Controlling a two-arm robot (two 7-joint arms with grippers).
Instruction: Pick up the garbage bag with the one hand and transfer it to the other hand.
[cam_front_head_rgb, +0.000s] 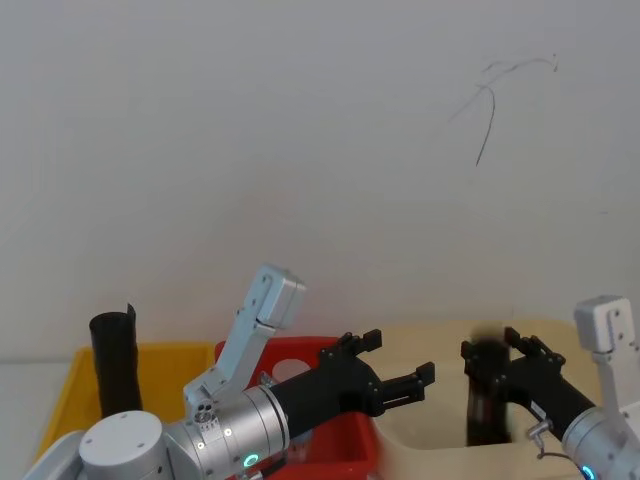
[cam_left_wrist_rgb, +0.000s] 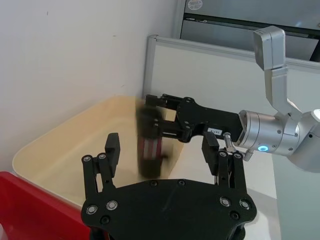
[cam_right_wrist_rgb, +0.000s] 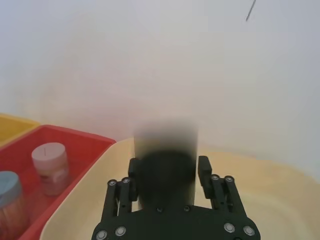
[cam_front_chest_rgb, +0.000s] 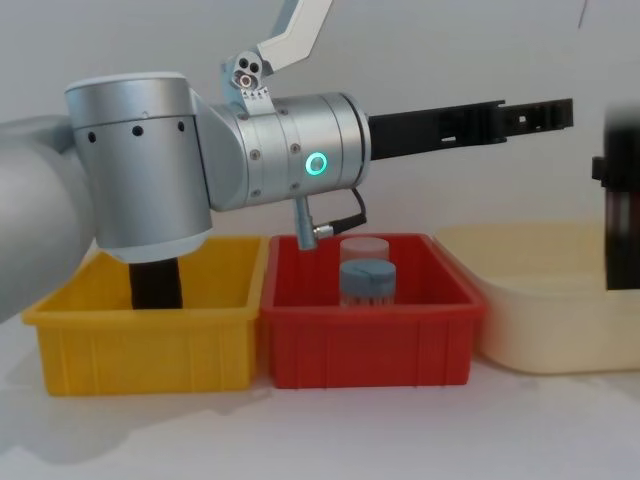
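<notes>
The bag is matt black plastic. The left arm is smooth silver metal. The yellow bin, red bin and cream bin are smooth plastic.

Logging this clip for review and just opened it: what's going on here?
The black, sticker-marked right gripper has opened and let go of the thick black garbage bag roll with a red-and-white label band, which is falling upright into the cream plastic tub. The stickerless black left gripper is open and empty. It faces the roll with a gap between them.
</notes>
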